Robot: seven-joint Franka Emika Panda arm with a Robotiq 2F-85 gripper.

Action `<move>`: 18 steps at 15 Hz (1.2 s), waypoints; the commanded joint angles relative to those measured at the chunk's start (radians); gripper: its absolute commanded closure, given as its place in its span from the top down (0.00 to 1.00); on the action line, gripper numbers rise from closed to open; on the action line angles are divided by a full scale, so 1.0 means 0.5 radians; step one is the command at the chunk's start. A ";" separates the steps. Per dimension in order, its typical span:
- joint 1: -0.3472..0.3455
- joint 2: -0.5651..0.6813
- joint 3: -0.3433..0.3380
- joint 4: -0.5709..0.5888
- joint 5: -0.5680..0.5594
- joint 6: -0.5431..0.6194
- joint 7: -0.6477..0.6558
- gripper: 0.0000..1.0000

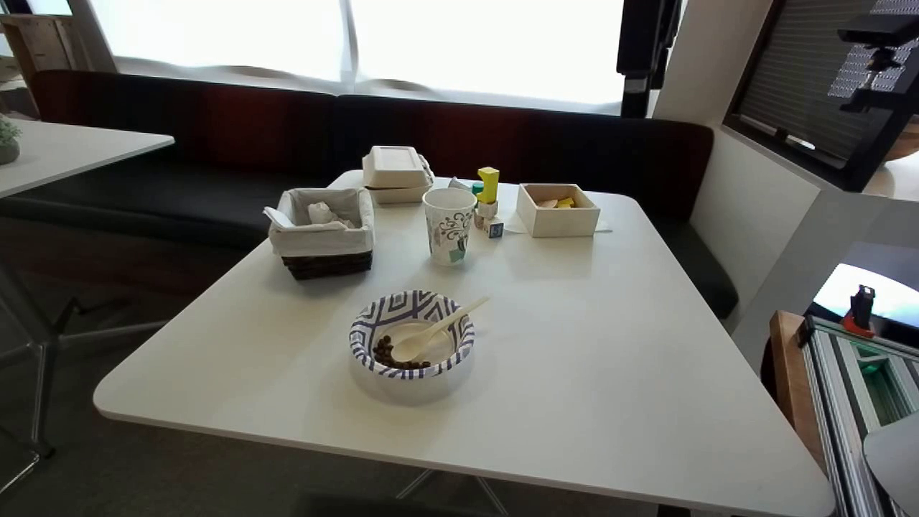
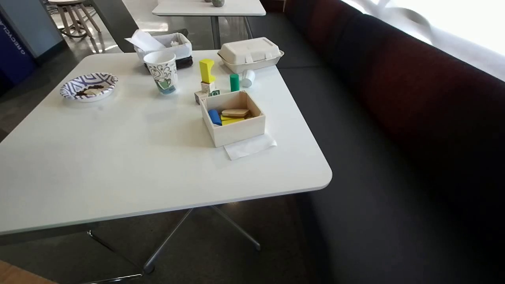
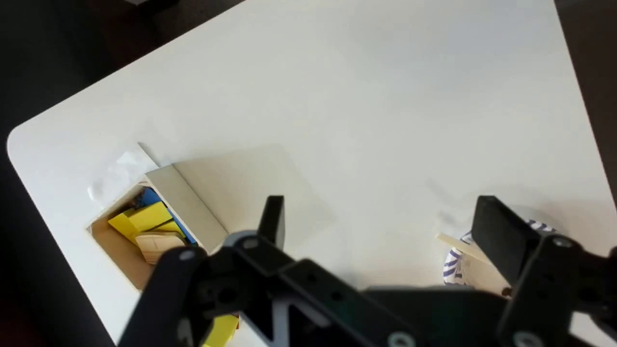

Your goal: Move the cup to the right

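The cup is a tall white paper cup with dark and greenish markings. It stands upright on the white table, behind the bowl and right of the basket in an exterior view. The cup also shows upright in an exterior view, between the basket and the blocks. In the wrist view the cup is out of sight, perhaps hidden by the gripper body. My gripper is open and empty, its fingers wide apart over bare table. It is above the table, between the wooden box and the bowl, touching nothing.
The wooden box holds colored blocks. Stacked blocks with a yellow one stand near the cup. A lined basket and a clamshell container stand around it. The bowl holds a spoon. A dark shape hangs high in an exterior view.
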 commanded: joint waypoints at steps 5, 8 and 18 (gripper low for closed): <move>0.025 0.733 0.188 0.573 0.228 0.136 0.935 1.00; 0.021 0.983 0.143 0.736 0.167 0.299 1.253 1.00; 0.076 1.411 -0.128 1.030 0.075 0.509 1.612 1.00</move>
